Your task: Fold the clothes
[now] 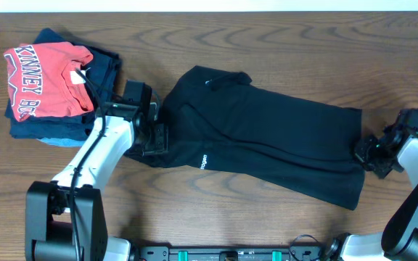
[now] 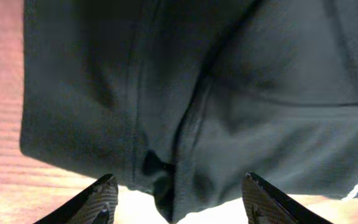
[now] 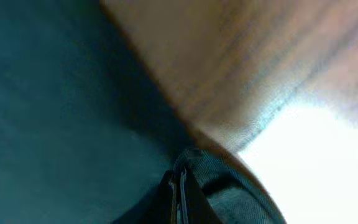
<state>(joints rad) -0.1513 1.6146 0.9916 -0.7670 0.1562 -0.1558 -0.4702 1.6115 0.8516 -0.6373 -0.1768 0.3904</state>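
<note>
Black garment (image 1: 267, 141) is lying spread across the middle of the wooden table (image 1: 267, 43), running in the overhead view from about 10 o'clock down to about 4 o'clock. Its wider end is sitting at the 9 o'clock side and its straight hem is sitting at the 3 o'clock side. A tiny white logo (image 1: 204, 161) is showing near the 7 o'clock edge of the cloth.

The left gripper (image 1: 154, 138) is sitting at the garment's 9 o'clock edge, right against the fabric. In the left wrist view its jaws are standing wide apart, and both fingertips (image 2: 101, 198) are resting just short of the cloth's border, with a seam and a small fold of fabric lying between them but not clamped.

The right gripper (image 1: 365, 152) is sitting at the garment's 3 o'clock edge, on the hem. The right wrist view is blurred, but the jaws are showing as drawn together to a thin slit, and a bunched ridge of the dark fabric is appearing pinched at the tips.

At 10 o'clock on the table, well apart from the hem and near the left arm, a red T-shirt (image 1: 46, 76) with white block lettering is lying on top of a folded navy garment (image 1: 107, 65), and a light blue garment (image 1: 56, 141) is peeking out at the 6 o'clock side of that pile.
</note>
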